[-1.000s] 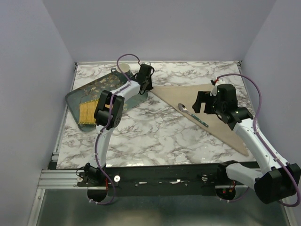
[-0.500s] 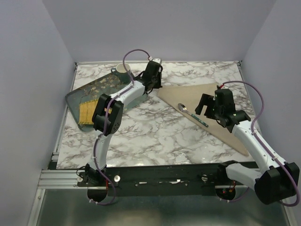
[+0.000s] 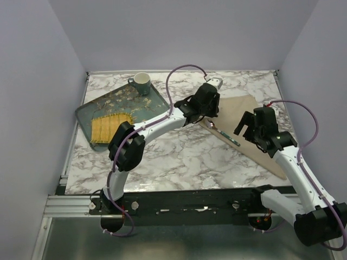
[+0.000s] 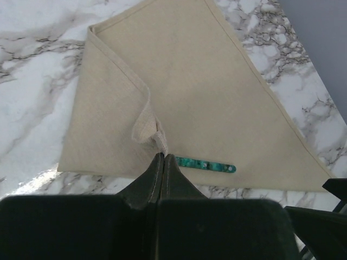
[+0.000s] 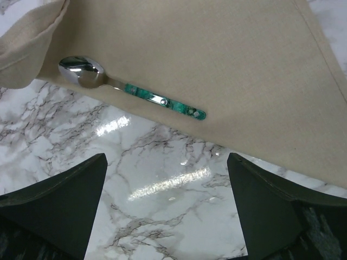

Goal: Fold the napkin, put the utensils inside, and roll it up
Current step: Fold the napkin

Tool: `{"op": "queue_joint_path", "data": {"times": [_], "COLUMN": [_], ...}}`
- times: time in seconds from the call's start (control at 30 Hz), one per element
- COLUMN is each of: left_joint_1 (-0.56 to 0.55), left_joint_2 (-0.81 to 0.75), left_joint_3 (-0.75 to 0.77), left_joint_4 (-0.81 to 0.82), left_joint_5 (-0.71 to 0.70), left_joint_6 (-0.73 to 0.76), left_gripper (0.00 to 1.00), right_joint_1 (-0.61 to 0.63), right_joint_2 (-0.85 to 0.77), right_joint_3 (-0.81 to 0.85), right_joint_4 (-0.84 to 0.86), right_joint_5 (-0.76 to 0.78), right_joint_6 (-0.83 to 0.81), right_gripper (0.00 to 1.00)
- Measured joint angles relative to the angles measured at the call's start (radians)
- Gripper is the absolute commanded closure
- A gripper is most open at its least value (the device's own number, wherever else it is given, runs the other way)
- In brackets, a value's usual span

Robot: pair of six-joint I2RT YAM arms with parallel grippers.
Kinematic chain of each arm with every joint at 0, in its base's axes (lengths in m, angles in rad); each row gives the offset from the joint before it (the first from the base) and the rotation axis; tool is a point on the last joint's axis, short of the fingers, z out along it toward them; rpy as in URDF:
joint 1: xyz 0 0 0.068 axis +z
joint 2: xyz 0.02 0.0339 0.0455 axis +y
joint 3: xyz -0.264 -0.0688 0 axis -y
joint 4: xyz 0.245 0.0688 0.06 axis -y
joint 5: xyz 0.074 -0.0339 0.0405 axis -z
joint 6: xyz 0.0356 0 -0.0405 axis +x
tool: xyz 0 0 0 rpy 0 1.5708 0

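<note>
The beige napkin (image 3: 238, 105) lies at the right of the table, folded to a triangle. My left gripper (image 3: 209, 115) is shut on its lifted corner, and in the left wrist view that corner stands up as a small curl at the fingertips (image 4: 161, 155) over the napkin (image 4: 190, 81). The spoon (image 3: 225, 135) lies on the napkin's near edge, its teal handle (image 4: 206, 164) just right of the left fingers. My right gripper (image 3: 242, 129) hangs open beside the spoon. In the right wrist view the spoon (image 5: 130, 89) lies on the napkin (image 5: 227, 49) ahead of the open gripper (image 5: 167, 179).
A dark teal floral tray (image 3: 92, 111) sits at the back left with a yellow woven mat (image 3: 108, 127) on it and a cup (image 3: 142, 82) at its far corner. Walls close in the table on three sides.
The left gripper shut on the napkin's left corner and carried it to the right, over the cloth towards the spoon. The right gripper drew back a little to the right, still open.
</note>
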Motion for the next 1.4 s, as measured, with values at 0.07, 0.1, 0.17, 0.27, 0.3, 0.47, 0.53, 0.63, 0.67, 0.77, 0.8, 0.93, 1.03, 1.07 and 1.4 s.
{"op": "queue_joint_path", "data": {"times": [0.07, 0.1, 0.17, 0.27, 0.3, 0.47, 0.53, 0.63, 0.67, 0.77, 0.8, 0.93, 1.03, 1.07, 1.4], "left_joint_1": [-0.019, -0.030, -0.044, -0.062, -0.066, -0.087, -0.097, -0.111, -0.115, -0.122, -0.126, -0.126, -0.126, -0.127, -0.139], "left_joint_2": [0.016, 0.026, 0.047, 0.087, 0.096, 0.137, 0.149, 0.163, 0.166, 0.174, 0.178, 0.200, 0.217, 0.227, 0.266], "left_joint_3": [0.016, 0.029, 0.055, 0.106, 0.117, 0.154, 0.161, 0.166, 0.166, 0.166, 0.167, 0.183, 0.193, 0.198, 0.225], "left_joint_4": [-0.007, -0.011, -0.014, -0.015, -0.019, -0.034, -0.039, -0.045, -0.047, -0.050, -0.051, -0.049, -0.050, -0.049, -0.050], "left_joint_5": [0.000, -0.001, -0.003, -0.008, -0.009, -0.012, -0.013, -0.013, -0.013, -0.013, -0.013, -0.012, -0.012, -0.011, 0.004], "left_joint_6": [-0.006, -0.009, -0.014, -0.021, -0.021, -0.023, -0.023, -0.023, -0.022, -0.022, -0.022, -0.025, -0.030, -0.034, -0.048], "left_gripper": [1.00, 1.00, 1.00, 1.00, 1.00, 1.00, 1.00, 1.00, 1.00, 1.00, 1.00, 1.00, 1.00, 1.00, 1.00], "right_joint_1": [-0.001, -0.001, -0.002, -0.002, -0.002, -0.003, -0.005, -0.008, -0.008, -0.008, -0.008, -0.008, -0.008, -0.008, -0.008], "right_joint_2": [-0.011, -0.021, -0.052, -0.100, -0.108, -0.131, -0.135, -0.137, -0.137, -0.137, -0.136, -0.135, -0.134, -0.134, -0.127], "right_joint_3": [0.000, 0.000, 0.000, 0.000, 0.001, 0.001, 0.001, 0.001, 0.001, 0.001, 0.001, 0.001, 0.001, 0.001, 0.001], "right_joint_4": [-0.023, -0.031, -0.046, -0.058, -0.060, -0.074, -0.076, -0.082, -0.085, -0.099, -0.103, -0.115, -0.123, -0.123, -0.126], "right_joint_5": [0.013, 0.019, 0.027, 0.034, 0.035, 0.049, 0.051, 0.053, 0.055, 0.061, 0.062, 0.070, 0.077, 0.079, 0.080], "right_joint_6": [0.007, 0.010, 0.017, 0.020, 0.020, 0.019, 0.020, 0.021, 0.024, 0.027, 0.028, 0.031, 0.035, 0.035, 0.035], "right_gripper": [0.00, 0.00, 0.00, 0.00, 0.00, 0.00, 0.00, 0.00, 0.00, 0.00, 0.00, 0.00, 0.00, 0.00, 0.00]}}
